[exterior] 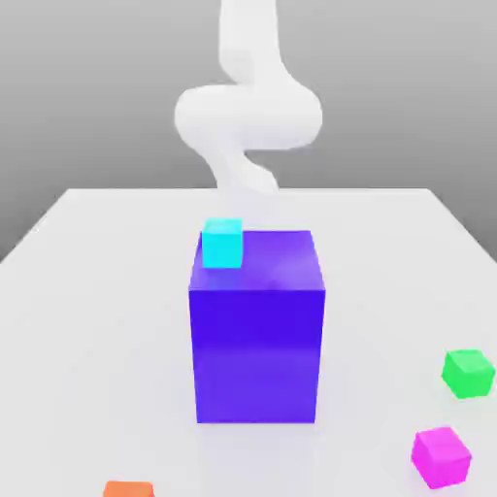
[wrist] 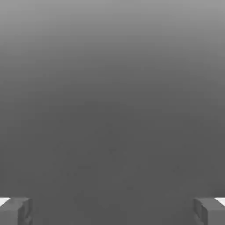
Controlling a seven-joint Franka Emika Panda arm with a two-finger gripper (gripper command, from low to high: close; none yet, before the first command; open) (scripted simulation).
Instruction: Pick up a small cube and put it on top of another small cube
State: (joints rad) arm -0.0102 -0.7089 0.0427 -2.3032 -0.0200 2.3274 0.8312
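A small cyan cube (exterior: pixel 221 243) shows at the far left corner of the top of a large blue-violet block (exterior: pixel 256 340). A small green cube (exterior: pixel 467 373) lies on the table at the exterior view's right. A small magenta cube (exterior: pixel 441 455) lies nearer the front on that side. A small orange cube (exterior: pixel 128 489) is cut off by the front edge at the left. My white arm (exterior: pixel 248 116) comes down behind the block. In the hand view my gripper (wrist: pixel 112 212) is open, its two fingertips (wrist: pixel 16 211) far apart with nothing between them.
The white table (exterior: pixel 87 291) spreads around the large block, which stands tall in the middle. A grey backdrop lies beyond the table's far edge.
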